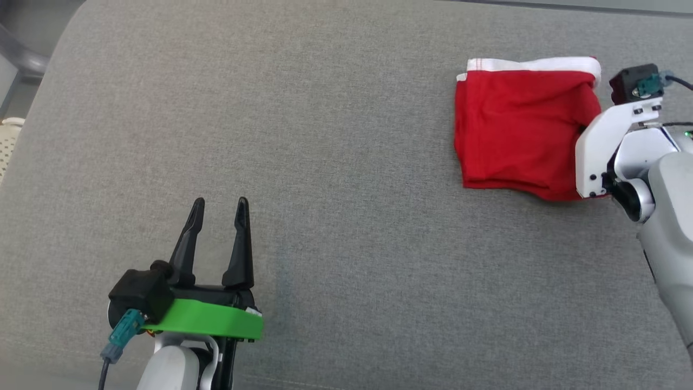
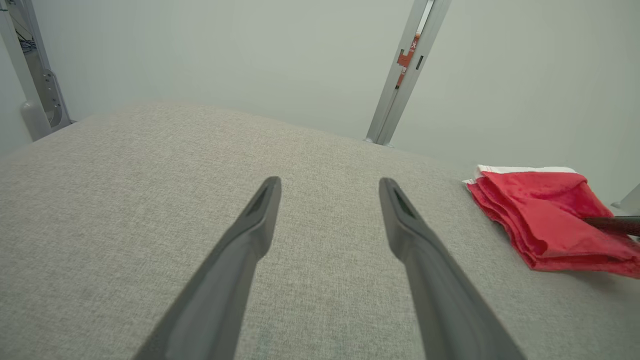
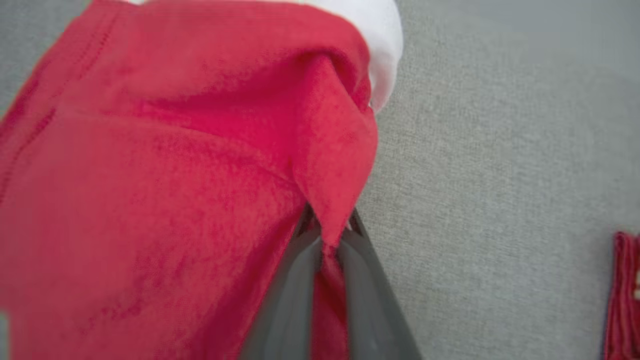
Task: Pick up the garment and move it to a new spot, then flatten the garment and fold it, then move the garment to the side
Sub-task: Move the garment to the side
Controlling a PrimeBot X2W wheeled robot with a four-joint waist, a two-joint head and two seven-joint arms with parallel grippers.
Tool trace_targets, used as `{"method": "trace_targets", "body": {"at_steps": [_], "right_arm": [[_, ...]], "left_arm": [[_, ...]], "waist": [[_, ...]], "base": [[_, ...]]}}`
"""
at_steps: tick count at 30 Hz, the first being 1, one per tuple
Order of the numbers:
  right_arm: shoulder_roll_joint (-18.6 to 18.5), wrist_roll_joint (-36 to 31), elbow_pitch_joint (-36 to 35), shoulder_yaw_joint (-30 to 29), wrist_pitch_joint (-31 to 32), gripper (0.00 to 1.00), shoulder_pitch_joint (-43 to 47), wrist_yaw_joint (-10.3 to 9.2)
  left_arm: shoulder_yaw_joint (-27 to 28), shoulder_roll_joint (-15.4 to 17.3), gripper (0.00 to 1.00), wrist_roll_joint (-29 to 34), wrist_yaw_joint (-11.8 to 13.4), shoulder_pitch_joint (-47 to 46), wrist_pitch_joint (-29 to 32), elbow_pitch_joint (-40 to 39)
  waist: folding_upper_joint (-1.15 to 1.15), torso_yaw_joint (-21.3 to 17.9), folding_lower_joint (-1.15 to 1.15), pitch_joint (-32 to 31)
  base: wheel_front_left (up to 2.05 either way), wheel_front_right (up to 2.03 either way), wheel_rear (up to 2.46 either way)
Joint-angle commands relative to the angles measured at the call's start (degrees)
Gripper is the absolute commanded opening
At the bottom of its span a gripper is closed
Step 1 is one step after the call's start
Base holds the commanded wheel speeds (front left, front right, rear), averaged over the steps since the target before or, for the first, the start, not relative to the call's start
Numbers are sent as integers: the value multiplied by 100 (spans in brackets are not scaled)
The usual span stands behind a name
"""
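Garment (image 1: 514, 130) is lying folded near the far right edge of the grey cushion (image 1: 325, 162), with the right gripper (image 3: 327, 230) pinching it.

The right gripper's fingers are clamping a raised red ridge at the garment's right side, below the white waistband (image 1: 533, 65). The left gripper (image 1: 220, 201) is hovering, fingers apart, over the near left of the cushion, well apart from the cloth. The sideways move seems to be the step in hand. The pinch is probably catching upper layers only, so sliding low and slowly, rather than lifting, should stop the folds spilling open.
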Motion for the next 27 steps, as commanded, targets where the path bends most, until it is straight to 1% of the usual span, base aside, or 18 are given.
{"method": "trace_targets", "body": {"at_steps": [1, 5, 7, 11, 13, 15, 20, 24, 27], "right_arm": [[-148, 47, -164, 290, 75, 0, -90, -9], [-721, 301, -714, 1174, 380, 0, -271, -10], [-969, 482, -984, 1522, 532, 0, -359, -10], [-1400, 817, -1446, 2011, 742, 0, -532, -10], [-1567, 960, -1605, 2156, 798, 0, -614, -10], [-1721, 1078, -1688, 2233, 816, 0, -635, -10], [-1975, 1258, -1761, 2287, 685, 0, -675, -10], [-2148, 1238, -1644, 2181, 478, 0, -738, -10], [-2249, 1158, -1474, 2034, 323, 0, -763, -10]], "left_arm": [[3, 12, 100, -77, 28, 15, -1, -18], [59, 12, 100, -78, 55, 101, 0, -47], [121, 12, 100, -83, 54, 115, 0, -53], [232, 12, 100, 3, 39, 179, 0, -103], [271, 12, 100, 38, 22, 168, 0, -136], [285, 12, 100, 94, 5, 125, 0, -143], [341, 12, 100, 226, -57, -28, 0, -162], [371, 12, 100, 358, -103, -177, 0, -178], [437, 14, 100, 395, -130, -264, 0, -199]], "waist": [[0, -150, 0, -124], [0, -412, 0, -221], [0, -573, 0, -255], [0, -937, 0, -255], [0, -1129, 0, -221], [0, -1293, 0, -175], [0, -1682, 0, -2], [0, -1934, 0, 215], [0, -2042, 0, 361]], "base": [[0, 0, 0], [0, 0, 0], [0, 0, 0], [0, 0, 0], [0, 0, 0], [0, 0, 0], [0, 0, 0], [0, 0, 0], [0, 0, 0]]}}
